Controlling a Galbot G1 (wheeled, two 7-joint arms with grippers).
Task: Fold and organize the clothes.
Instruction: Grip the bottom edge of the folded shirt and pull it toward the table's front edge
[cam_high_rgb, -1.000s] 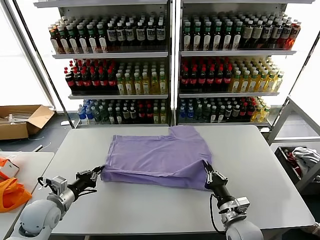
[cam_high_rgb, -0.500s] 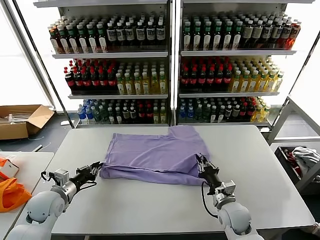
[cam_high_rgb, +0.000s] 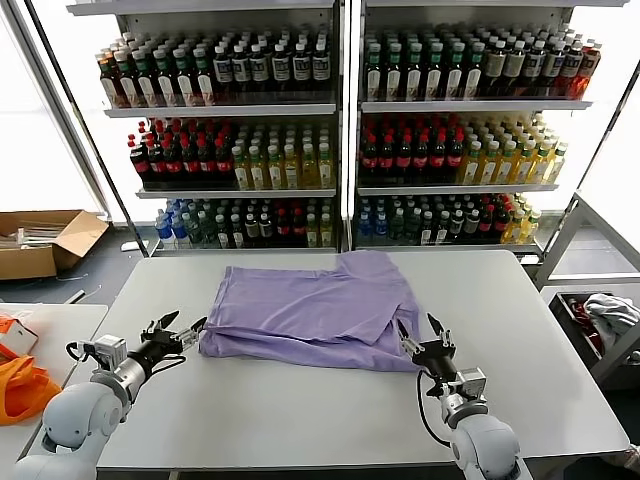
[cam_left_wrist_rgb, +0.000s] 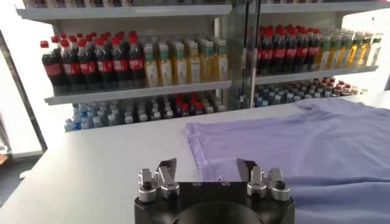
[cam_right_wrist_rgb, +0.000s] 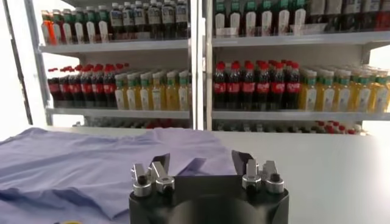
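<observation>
The lavender T-shirt (cam_high_rgb: 315, 312) lies folded on the grey table (cam_high_rgb: 300, 410), its printed graphic hidden. It also shows in the left wrist view (cam_left_wrist_rgb: 292, 137) and the right wrist view (cam_right_wrist_rgb: 91, 164). My left gripper (cam_high_rgb: 183, 328) is open and empty, low over the table just off the shirt's near left corner. My right gripper (cam_high_rgb: 422, 336) is open and empty, just off the shirt's near right corner. In the wrist views the left gripper (cam_left_wrist_rgb: 206, 169) and the right gripper (cam_right_wrist_rgb: 200, 161) hold nothing.
Drink shelves (cam_high_rgb: 340, 130) stand behind the table. A cardboard box (cam_high_rgb: 40, 240) lies at the far left. Orange fabric (cam_high_rgb: 20, 385) lies on a side table at the left. A bin with white-grey cloth (cam_high_rgb: 605, 320) stands at the right.
Both grippers have let go of the shirt's near edge and opened. The shirt's near edge has dropped flat onto the table. The right gripper has drawn back slightly towards me.
</observation>
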